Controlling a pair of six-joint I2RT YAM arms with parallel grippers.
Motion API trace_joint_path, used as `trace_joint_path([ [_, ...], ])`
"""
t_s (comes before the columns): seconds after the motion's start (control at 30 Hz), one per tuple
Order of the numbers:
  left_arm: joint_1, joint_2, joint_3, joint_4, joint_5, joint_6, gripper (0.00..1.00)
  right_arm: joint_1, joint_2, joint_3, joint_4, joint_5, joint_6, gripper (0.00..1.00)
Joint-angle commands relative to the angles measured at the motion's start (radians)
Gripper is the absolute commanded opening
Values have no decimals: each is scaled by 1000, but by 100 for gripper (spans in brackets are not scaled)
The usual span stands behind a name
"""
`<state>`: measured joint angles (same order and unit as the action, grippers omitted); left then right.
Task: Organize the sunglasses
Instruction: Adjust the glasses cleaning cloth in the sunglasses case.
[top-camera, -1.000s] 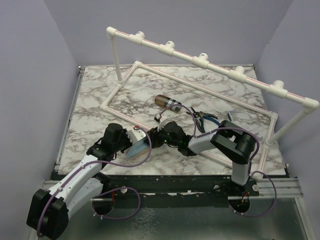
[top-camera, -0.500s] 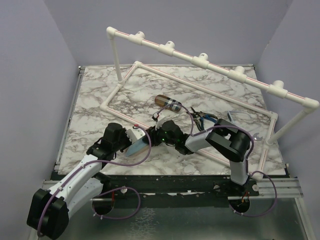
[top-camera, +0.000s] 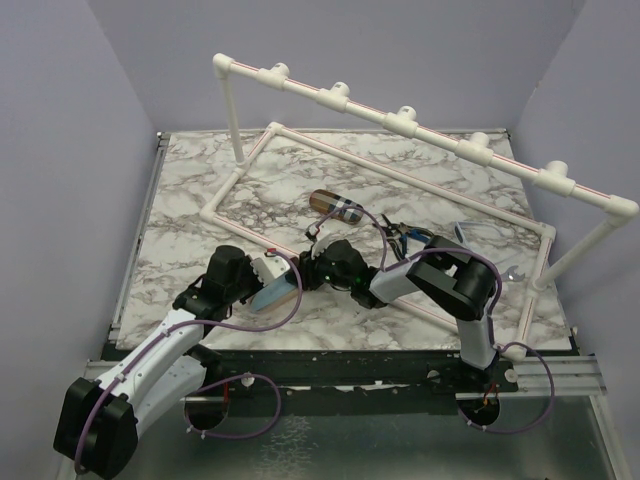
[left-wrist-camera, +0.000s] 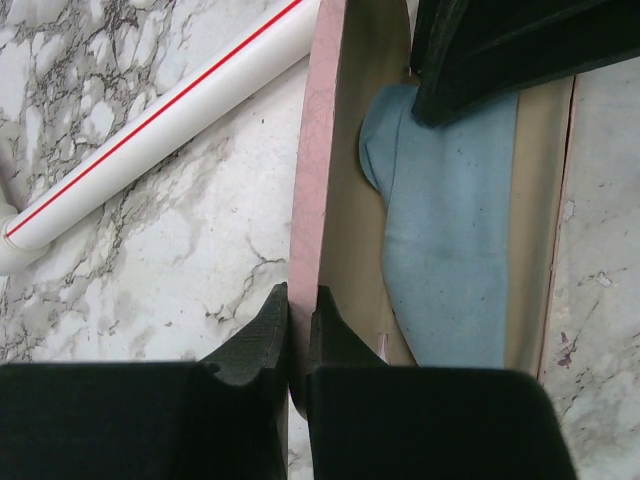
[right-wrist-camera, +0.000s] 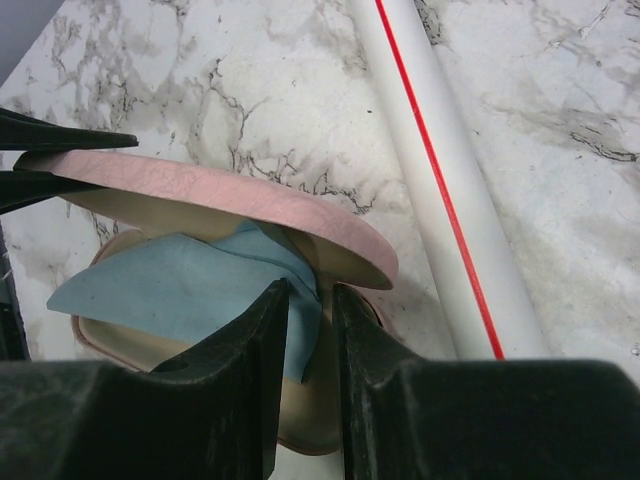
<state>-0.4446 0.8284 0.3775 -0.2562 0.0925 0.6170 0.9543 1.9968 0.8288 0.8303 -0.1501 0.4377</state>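
Observation:
A pink case (top-camera: 276, 292) lies open at the table's front middle, with a blue cloth (left-wrist-camera: 450, 240) inside. My left gripper (left-wrist-camera: 300, 300) is shut on the edge of the case's pink lid (left-wrist-camera: 312, 150) and holds it up. My right gripper (right-wrist-camera: 312, 300) reaches into the case from the right; its jaws are nearly together, with a corner of the blue cloth (right-wrist-camera: 170, 280) between them. The blue-framed sunglasses (top-camera: 476, 232) lie far right, beyond the right arm. A faint slim shape (top-camera: 509, 269) near the right pipe may be the pink-purple pair; I cannot tell.
A white PVC pipe frame (top-camera: 400, 120) rings the table, and one pipe (right-wrist-camera: 440, 190) runs just beside the case. A brown plaid case (top-camera: 335, 206) and black-and-blue pliers (top-camera: 405, 236) lie behind the grippers.
My right gripper has closed further on the cloth in the open case. My left gripper still holds the lid where it was.

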Motion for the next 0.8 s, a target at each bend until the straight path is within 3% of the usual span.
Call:
trace_joint_path([
  [0.0, -18, 2, 8, 20, 107, -23, 0, 35, 49, 21, 20, -113, 23, 28],
  [0.53, -28, 9, 3, 45, 100, -23, 0, 58, 51, 34, 26, -143, 42, 25],
  [0.77, -28, 8, -2, 55, 92, -25, 0, 74, 34, -14, 103, -60, 113, 26],
])
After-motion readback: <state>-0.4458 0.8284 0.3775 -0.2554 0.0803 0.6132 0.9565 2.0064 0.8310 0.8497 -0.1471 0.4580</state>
